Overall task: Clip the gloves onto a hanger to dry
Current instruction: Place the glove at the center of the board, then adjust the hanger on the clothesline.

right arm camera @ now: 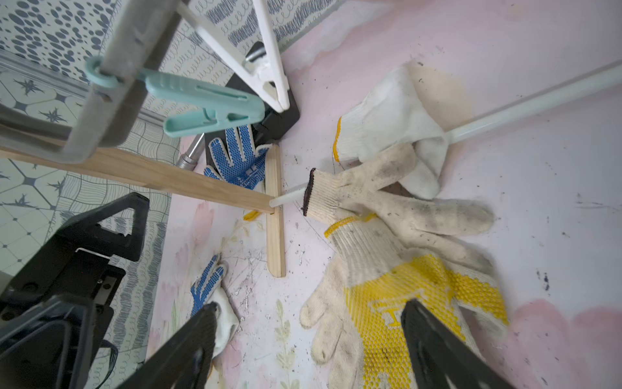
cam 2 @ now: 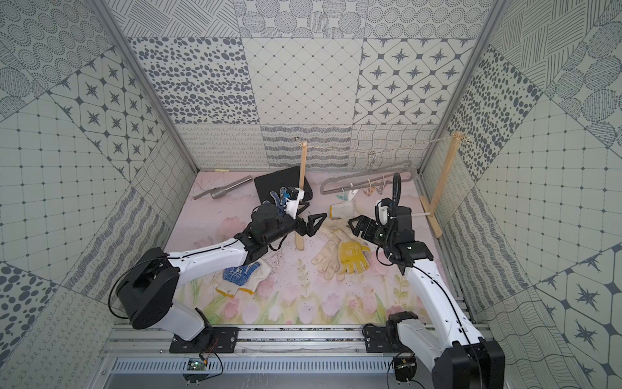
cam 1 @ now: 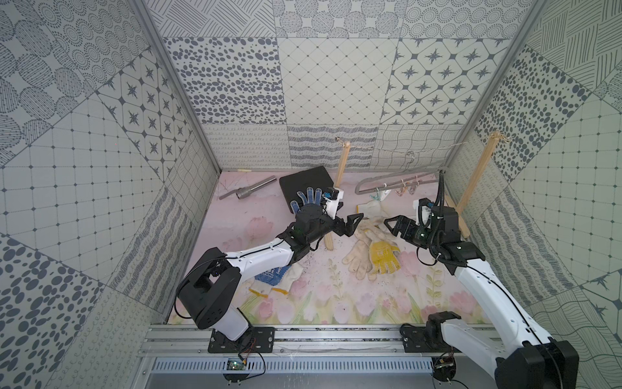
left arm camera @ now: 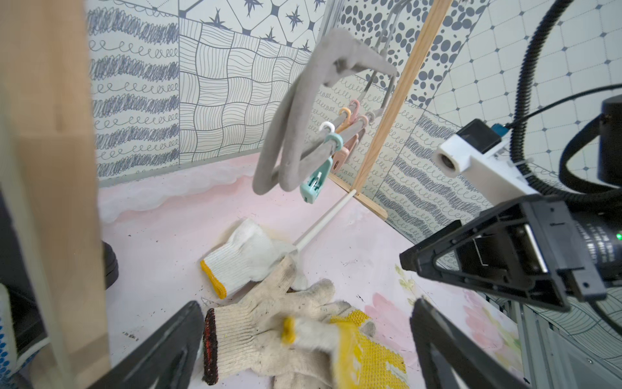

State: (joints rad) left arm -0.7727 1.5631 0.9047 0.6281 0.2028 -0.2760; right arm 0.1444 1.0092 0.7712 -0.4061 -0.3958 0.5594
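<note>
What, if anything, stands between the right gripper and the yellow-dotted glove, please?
Nothing visible does. The open right gripper hangs over the yellow-dotted glove, whose dotted palm lies face up and uncovered on the pile of cream gloves.

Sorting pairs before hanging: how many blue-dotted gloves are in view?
2. One blue-dotted glove lies on the black tray at the back; the other on the floral mat nearer the front. More may lie palm-down.

Three tall white wall panels [cam 1: 336, 84] printed with grey-blue patchwork patterns are being joined by silver metal corner posts [cam 1: 176, 84]. The floor is being covered by a pale pink tulip-printed mat [cam 1: 319, 296], dirt-specked. Everything is being lit softly, evenly.
</note>
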